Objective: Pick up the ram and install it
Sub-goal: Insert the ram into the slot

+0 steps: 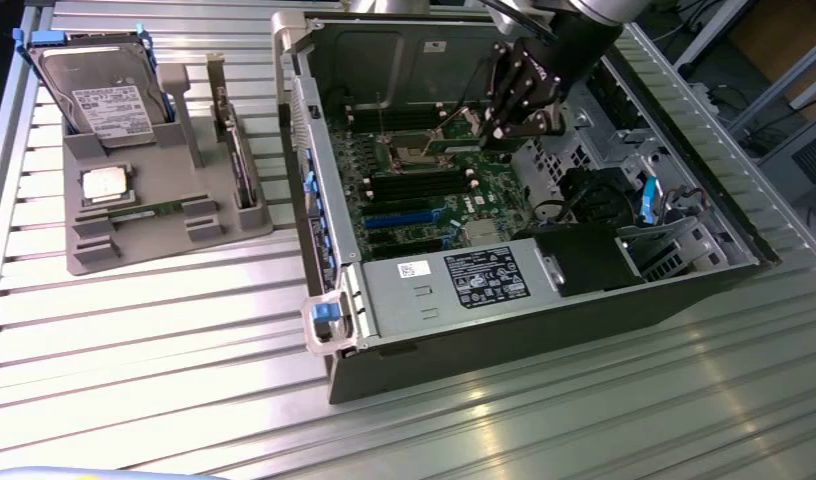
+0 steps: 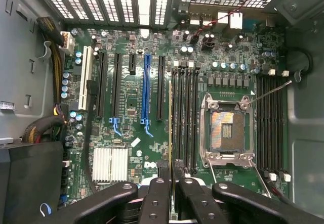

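**Ram held edge-on over the motherboard**

From the exterior view we see an open computer case (image 1: 381, 310) lying on a slatted metal table (image 1: 141, 350). A black label (image 1: 486, 276) with white print sits on the silver box at the case's near end, with a small white sticker (image 1: 415, 268) beside it. We cannot read the text on either. On the exterior view's left, a grey tray (image 1: 95, 255) carries a hard drive (image 1: 99, 95) with a white label, its lines of print too fine for us to read. The tray also holds a square silver processor chip (image 1: 105, 185) and a second stick (image 1: 161, 211), long, thin and green. The gripper (image 1: 511, 122) reaches down into the case above the board.

In the wrist view we look straight down on the green motherboard (image 2: 131, 107). A white printed logo (image 2: 149, 165) near the ribbed heat sink (image 2: 110, 164) is too small for us to make out with certainty. The ram (image 2: 170, 113) appears only as a thin greenish-gold edge, so we cannot see its chips or sticker. It runs out from between the two inner fingers (image 2: 157, 193) of the gripper (image 2: 171, 166), which are closed on it. The stick hangs upright over the board, just beside the black memory slots (image 2: 185, 107). It lies between the long expansion slots, one of them blue (image 2: 147, 92), and the open processor socket (image 2: 225, 130). We cannot tell whether its lower edge touches a slot.
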